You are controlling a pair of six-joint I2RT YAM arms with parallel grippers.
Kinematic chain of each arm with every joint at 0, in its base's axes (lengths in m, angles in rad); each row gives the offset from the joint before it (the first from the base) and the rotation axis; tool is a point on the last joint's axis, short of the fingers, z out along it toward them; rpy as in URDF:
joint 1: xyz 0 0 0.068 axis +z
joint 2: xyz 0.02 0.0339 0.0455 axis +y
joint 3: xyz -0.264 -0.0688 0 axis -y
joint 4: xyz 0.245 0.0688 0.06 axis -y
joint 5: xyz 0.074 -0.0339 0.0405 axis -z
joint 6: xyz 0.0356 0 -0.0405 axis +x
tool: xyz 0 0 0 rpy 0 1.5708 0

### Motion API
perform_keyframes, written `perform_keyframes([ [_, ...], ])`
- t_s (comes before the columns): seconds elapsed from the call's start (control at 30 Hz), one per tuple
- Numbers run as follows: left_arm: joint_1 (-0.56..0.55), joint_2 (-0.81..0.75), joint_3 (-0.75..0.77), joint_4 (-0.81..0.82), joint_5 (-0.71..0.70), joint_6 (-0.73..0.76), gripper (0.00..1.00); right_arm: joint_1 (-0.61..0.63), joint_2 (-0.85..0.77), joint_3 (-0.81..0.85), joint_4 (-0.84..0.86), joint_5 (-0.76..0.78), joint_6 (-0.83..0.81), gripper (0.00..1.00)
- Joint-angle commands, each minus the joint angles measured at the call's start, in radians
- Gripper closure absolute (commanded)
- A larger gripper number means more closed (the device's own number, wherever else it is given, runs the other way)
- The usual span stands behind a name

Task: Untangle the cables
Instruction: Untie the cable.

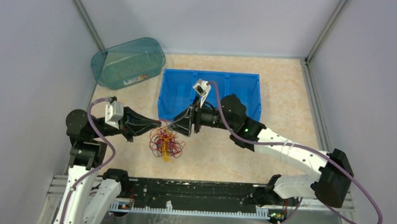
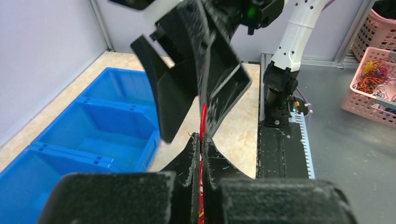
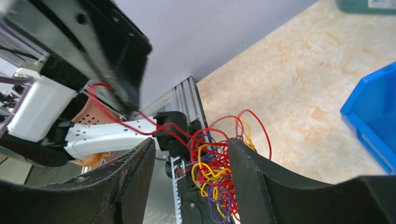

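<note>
**Left gripper (image 2: 201, 137) pinching one red wire (image 2: 203, 116), right gripper (image 3: 191, 141) spread**

Your cables (image 1: 166, 143) bunch in a curly clump just below both grippers, near the blue bin (image 1: 210, 87). Expect them to be featherlight, springy and quick to snag. Take a single free loop at the clump's edge and draw it out gently.

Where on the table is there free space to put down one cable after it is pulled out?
Free: the bare table between the blue bin and the right wall; also the patch between the bin and the near rail. Crowded: left of the bin, where the left gripper and right gripper meet at the cables.
</note>
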Motion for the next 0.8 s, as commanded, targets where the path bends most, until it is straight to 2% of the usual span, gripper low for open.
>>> perform_keyframes([
  [0.0, 0.000, 0.005, 0.048, 0.048, 0.040, -0.052, 1.00, 0.035, 0.067, 0.074, 0.047, 0.016, -0.026, 0.41],
  [0.43, -0.001, 0.007, 0.040, 0.062, 0.058, -0.064, 0.99, 0.074, 0.144, 0.108, 0.168, -0.016, 0.024, 0.43],
  [0.77, -0.001, 0.010, 0.050, 0.094, 0.055, -0.102, 0.98, 0.101, 0.198, 0.123, 0.169, 0.081, 0.024, 0.46],
])
